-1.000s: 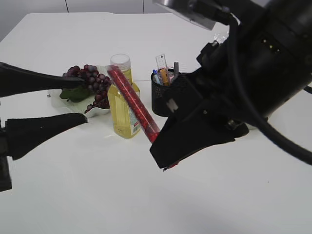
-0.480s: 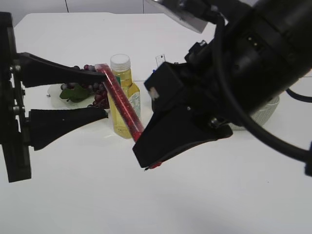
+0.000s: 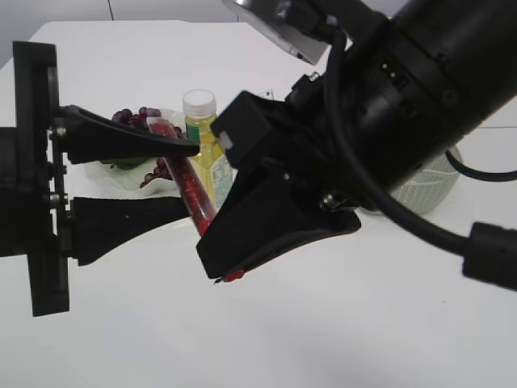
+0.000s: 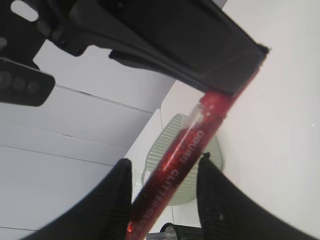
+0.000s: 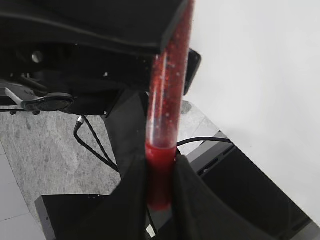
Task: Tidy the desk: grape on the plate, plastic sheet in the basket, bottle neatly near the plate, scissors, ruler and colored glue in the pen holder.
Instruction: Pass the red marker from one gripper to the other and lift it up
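A red colored glue pen (image 3: pixel 184 174) is held slanted above the desk (image 3: pixel 339 323). My right gripper (image 3: pixel 222 255) is shut on its red cap end (image 5: pixel 160 182). My left gripper (image 3: pixel 194 178) is open, its fingers (image 4: pixel 117 200) on either side of the pen's barrel (image 4: pixel 172 170). Behind the pen stands the bottle (image 3: pixel 202 129), upright beside the plate (image 3: pixel 133 183), and the grape (image 3: pixel 133 117) lies on that plate. The pen holder's rim (image 4: pixel 182 233) shows only in the left wrist view. Scissors and plastic sheet are hidden; only the ruler's tip shows above my right gripper.
The basket (image 3: pixel 428 190) stands at the right behind my right arm and shows again past the pen as basket (image 4: pixel 186 187). My right arm's bulk covers the middle of the exterior view. White desk lies open toward the front.
My right gripper carried the red pen leftward and turned it more upright. My left gripper came in from the left until its fingers were on either side of the pen.
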`<state>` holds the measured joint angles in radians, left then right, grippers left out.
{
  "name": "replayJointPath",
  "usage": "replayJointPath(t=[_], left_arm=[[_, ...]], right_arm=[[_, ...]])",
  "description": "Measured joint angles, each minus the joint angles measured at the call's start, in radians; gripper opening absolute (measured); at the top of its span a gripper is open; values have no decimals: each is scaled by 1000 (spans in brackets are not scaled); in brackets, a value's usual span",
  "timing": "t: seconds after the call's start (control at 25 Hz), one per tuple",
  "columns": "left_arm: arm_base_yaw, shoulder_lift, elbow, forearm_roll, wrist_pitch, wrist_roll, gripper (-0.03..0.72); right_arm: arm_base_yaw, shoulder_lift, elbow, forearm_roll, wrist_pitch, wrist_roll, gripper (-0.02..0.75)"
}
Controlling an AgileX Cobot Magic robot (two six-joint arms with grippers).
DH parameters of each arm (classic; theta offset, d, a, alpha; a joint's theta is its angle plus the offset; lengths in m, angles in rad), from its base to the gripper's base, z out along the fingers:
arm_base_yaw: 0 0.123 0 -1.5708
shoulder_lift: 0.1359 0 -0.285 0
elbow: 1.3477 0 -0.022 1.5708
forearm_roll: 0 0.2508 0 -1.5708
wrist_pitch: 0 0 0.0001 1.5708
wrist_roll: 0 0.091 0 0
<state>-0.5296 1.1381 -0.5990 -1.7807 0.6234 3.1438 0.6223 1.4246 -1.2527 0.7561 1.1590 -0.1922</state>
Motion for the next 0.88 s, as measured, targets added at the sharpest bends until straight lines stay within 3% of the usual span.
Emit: replayJointPath(t=[0.24, 0.56, 0.88], left_arm=[[0, 11, -1, -1, -6, 4, 244], [0, 38, -2, -1, -13, 5, 211], [-2, 39, -2, 8, -63, 15, 56]], right_arm=[[0, 0, 0, 11, 2, 0, 76], [0, 4, 0, 13, 2, 8, 76], [-2, 4, 0, 32, -19, 12, 76]])
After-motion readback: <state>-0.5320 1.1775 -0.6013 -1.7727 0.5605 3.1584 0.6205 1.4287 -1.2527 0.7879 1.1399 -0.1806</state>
